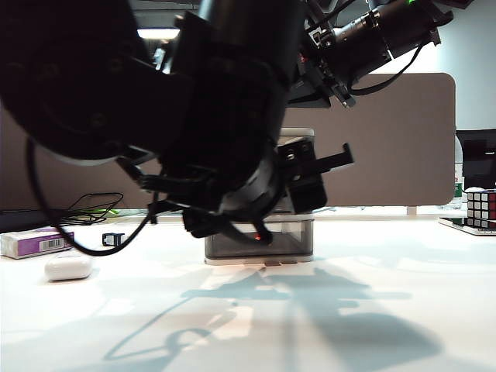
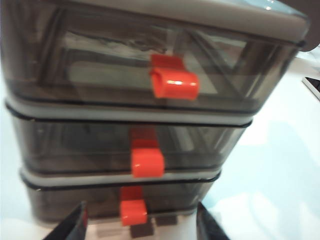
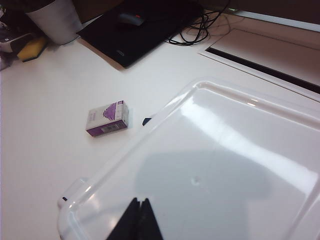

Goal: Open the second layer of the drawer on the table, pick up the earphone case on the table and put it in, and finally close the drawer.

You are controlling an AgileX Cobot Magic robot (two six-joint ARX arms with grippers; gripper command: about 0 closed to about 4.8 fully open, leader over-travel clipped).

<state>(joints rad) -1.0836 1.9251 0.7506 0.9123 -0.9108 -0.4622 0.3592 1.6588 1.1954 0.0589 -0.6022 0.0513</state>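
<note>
From the room camera, a big dark arm fills most of the frame and hides nearly all of the drawer unit (image 1: pixel 260 246); only its lowest smoky tier and a speck of orange-red show beneath it. The earphone case (image 1: pixel 68 267) lies on the white bench (image 1: pixel 372 310) well to the left, near a white-and-purple box (image 1: pixel 35 242) and a tiny black clip (image 1: pixel 113 239). At the far right edge a puzzle cube (image 1: pixel 481 208) is cut off.

The left wrist camera faces the unit's front close up. All three grey drawers sit pushed in; the middle drawer (image 2: pixel 75 142) carries its orange-red handle (image 2: pixel 147 163). What lies inside any drawer is too murky to tell. The left gripper (image 2: pixel 140 227) hangs just before the bottom tier, fingertips apart, grasping nothing.

The right wrist camera looks down on the unit's glossy white top (image 3: pixel 225 170). The right gripper (image 3: pixel 140 220) hovers over it, its fingertips pressed together and empty.
</note>
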